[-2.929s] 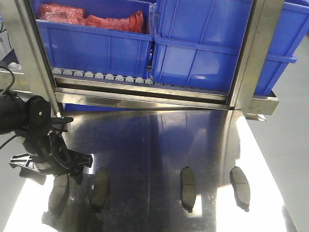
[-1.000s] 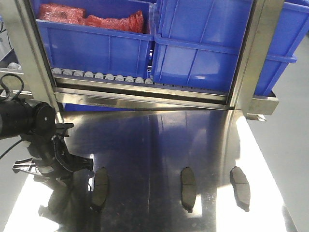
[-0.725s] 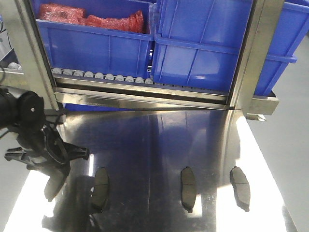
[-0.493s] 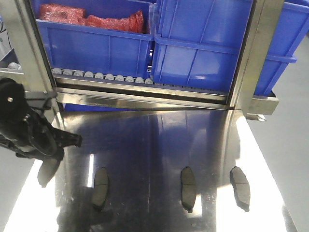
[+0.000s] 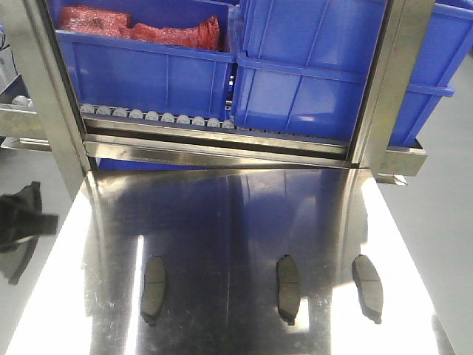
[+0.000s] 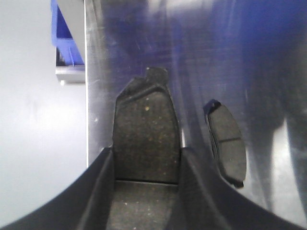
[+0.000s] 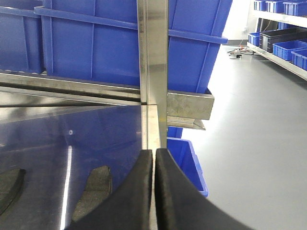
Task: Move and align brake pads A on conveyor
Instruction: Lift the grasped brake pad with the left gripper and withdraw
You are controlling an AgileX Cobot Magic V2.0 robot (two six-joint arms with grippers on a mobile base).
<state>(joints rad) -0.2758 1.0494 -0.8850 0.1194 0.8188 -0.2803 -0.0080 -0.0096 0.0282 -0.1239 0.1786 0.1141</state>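
Gritty grey-brown friction material, likely stiff and dense — one brake pad (image 6: pixel 144 120) is clamped across its width near the groove by the left gripper (image 6: pixel 146 155), by the steel tabletop's (image 5: pixel 236 214) left edge; three pads (image 5: pixel 288 287) lie flat there. Right gripper (image 7: pixel 153 165) pinched together, empty

We saw the left hand (image 5: pixel 22 222) low over the lower left of the desk (image 5: pixel 222 214); it has since swung out to the far left edge of the frame, past the desk's side. The leftmost brake pad (image 6: pixel 145 129) has left the desk and now sits clamped between its fingers (image 6: pixel 96 191).
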